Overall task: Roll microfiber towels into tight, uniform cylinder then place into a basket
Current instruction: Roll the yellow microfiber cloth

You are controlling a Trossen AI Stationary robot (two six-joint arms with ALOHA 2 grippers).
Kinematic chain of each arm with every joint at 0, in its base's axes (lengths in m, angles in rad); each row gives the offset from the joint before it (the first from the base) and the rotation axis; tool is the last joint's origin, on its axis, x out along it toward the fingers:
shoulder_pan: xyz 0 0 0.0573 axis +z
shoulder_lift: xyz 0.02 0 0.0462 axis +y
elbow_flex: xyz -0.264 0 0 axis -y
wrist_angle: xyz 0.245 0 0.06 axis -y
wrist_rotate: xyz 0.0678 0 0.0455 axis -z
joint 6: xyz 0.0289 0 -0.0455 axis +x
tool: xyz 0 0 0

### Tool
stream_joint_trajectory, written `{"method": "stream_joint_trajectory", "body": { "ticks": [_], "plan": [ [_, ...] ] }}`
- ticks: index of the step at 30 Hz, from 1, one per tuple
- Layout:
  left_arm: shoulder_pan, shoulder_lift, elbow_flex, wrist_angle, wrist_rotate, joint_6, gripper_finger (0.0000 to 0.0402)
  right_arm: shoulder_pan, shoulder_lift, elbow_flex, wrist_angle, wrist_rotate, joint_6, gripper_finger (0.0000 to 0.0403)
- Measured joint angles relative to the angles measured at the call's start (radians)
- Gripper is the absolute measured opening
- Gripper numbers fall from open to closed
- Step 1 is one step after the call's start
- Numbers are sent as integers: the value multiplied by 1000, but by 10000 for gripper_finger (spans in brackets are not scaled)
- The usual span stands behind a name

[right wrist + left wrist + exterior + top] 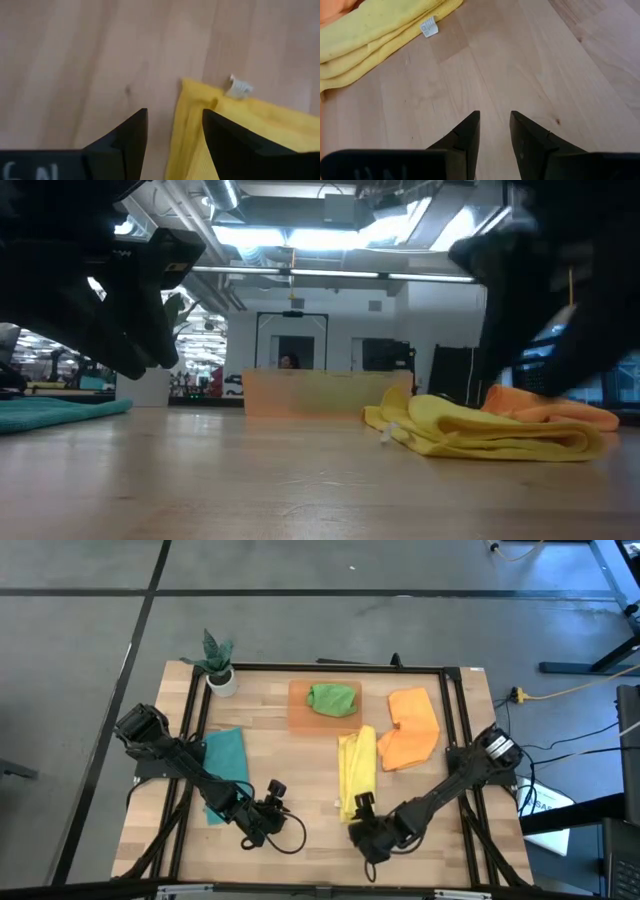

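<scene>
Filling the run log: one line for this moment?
left gripper open, empty | right gripper open at yellow towel corner | green towel in basket

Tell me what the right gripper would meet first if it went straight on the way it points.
Probably the yellow towel: the right gripper, open, points at its corner edge by the white tag. Depth is unclear.

- The wooden table (300, 755) holds everything.
- A teal towel (225, 770) lies near the left side.
- A yellow towel (357, 772) touches an orange towel (410, 728).
- The basket (300, 715) holds a green towel (333, 699).
- A small plant pot (221, 678) sits in the corner.
</scene>
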Motion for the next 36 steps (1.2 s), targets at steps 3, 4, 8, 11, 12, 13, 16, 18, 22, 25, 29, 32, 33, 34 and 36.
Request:
{"method": "stream_joint_trajectory", "body": {
  "ticks": [3,4,8,11,12,13,16,18,22,25,29,32,33,34,36],
  "plan": [
    [0,0,0,0,0,0,98,0,38,-8,-3,9,-2,189],
    [0,0,0,0,0,0,98,0,48,-7,2,10,-2,189],
    [0,0,0,4,0,0,98,-3,83,-5,-1,17,3,189],
    [0,0,0,5,0,0,98,-3,93,-2,-5,31,6,189],
    [0,0,0,5,0,0,98,-2,94,-2,-7,45,15,189],
    [0,0,0,5,0,0,98,-1,95,-2,-14,57,30,189],
    [0,0,0,5,0,0,98,-1,96,-2,-27,65,57,181],
    [0,0,0,5,0,0,98,-2,97,-2,-37,69,78,171],
    [0,0,0,5,0,0,98,-4,98,-3,-62,82,122,146],
    [0,0,0,4,0,0,98,-6,99,-3,-76,85,144,128],
    [0,0,0,4,0,0,98,-14,99,-4,-85,83,164,104],
    [0,0,0,4,0,0,98,-18,100,-5,-88,82,163,82],
    [0,0,0,4,0,0,98,-20,100,-5,-89,82,163,74],
    [0,0,0,4,0,0,98,-20,100,-5,-90,81,163,65],
    [0,0,0,4,0,0,98,-23,100,-6,-91,79,163,44]
  ]
}}
